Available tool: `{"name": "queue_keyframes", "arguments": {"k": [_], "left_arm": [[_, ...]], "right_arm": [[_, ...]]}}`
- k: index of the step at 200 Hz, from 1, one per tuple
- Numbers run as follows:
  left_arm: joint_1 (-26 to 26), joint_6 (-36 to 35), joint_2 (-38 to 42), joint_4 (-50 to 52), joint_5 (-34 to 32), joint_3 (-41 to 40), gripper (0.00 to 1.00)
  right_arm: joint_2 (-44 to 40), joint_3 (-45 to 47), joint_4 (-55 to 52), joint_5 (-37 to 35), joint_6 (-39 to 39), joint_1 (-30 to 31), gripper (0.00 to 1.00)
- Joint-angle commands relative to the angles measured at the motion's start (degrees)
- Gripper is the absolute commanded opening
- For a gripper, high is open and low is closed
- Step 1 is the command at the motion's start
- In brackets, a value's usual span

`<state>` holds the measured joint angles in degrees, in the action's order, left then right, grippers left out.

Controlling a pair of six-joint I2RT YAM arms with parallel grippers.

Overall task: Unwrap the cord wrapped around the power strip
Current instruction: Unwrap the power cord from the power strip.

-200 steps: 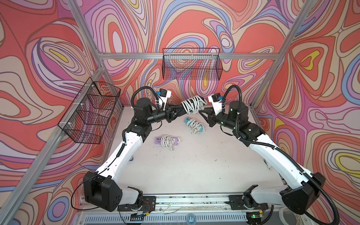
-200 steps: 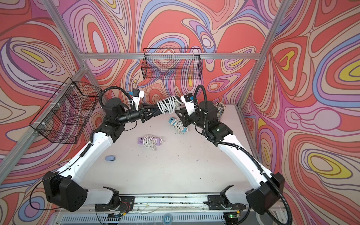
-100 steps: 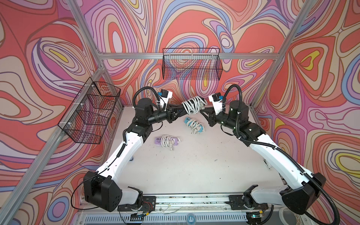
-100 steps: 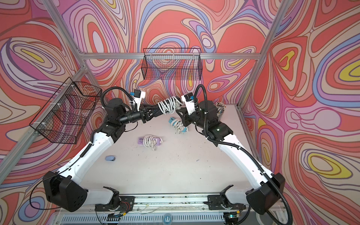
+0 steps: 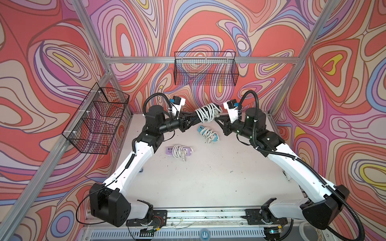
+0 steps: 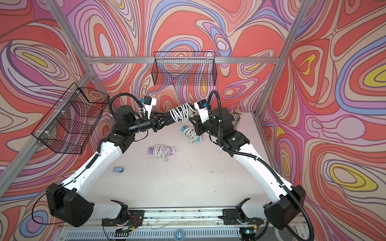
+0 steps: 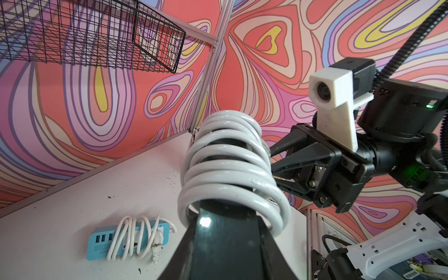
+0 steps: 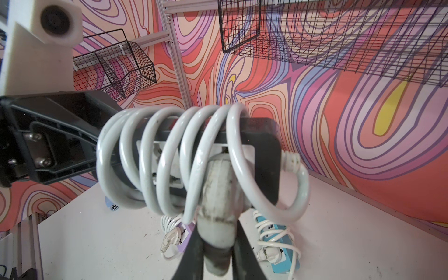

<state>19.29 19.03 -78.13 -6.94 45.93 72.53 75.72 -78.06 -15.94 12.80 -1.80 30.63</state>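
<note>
The black power strip (image 8: 263, 145), wound with a white cord (image 5: 205, 112), is held aloft above the counter (image 5: 208, 177), its long axis spanning between both jaws. One end is clenched in the left jaws; the plug (image 8: 218, 186) at the opposite end is grasped by the right jaws.

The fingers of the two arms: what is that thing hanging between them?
A black power strip wound in thick white cord, held above the table: left fingers clamp its end, right fingers pinch the plug. Both wrist views show it.

White cord (image 5: 205, 112) around black power strip (image 8: 265, 148)
</note>
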Motion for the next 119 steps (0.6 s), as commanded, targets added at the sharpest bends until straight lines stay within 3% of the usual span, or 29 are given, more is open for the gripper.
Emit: {"name": "queue_keyframes", "arguments": {"k": [1, 40, 95, 119], "left_arm": [[1.09, -1.71, 0.7, -1.85, -2.43, 0.16, 0.0], [2.66, -2.52, 0.35, -1.34, -5.77, -0.46, 0.0], [2.72, -5.31, 1.49, 1.31, -8.14, -0.07, 0.0], [2.67, -5.61, 1.22, 1.79, -8.5, 0.15, 0.0]], "right_arm": [[1.81, -2.91, 2.63, -0.58, -0.52, 3.81, 0.0], [3.31, -3.11, 3.71, -1.42, -1.27, 6.34, 0.0], [0.05, -3.02, -0.43, -9.68, 3.32, 6.04, 0.0], [-0.9, -2.63, -1.43, -9.99, 3.76, 4.44, 0.0]]}}
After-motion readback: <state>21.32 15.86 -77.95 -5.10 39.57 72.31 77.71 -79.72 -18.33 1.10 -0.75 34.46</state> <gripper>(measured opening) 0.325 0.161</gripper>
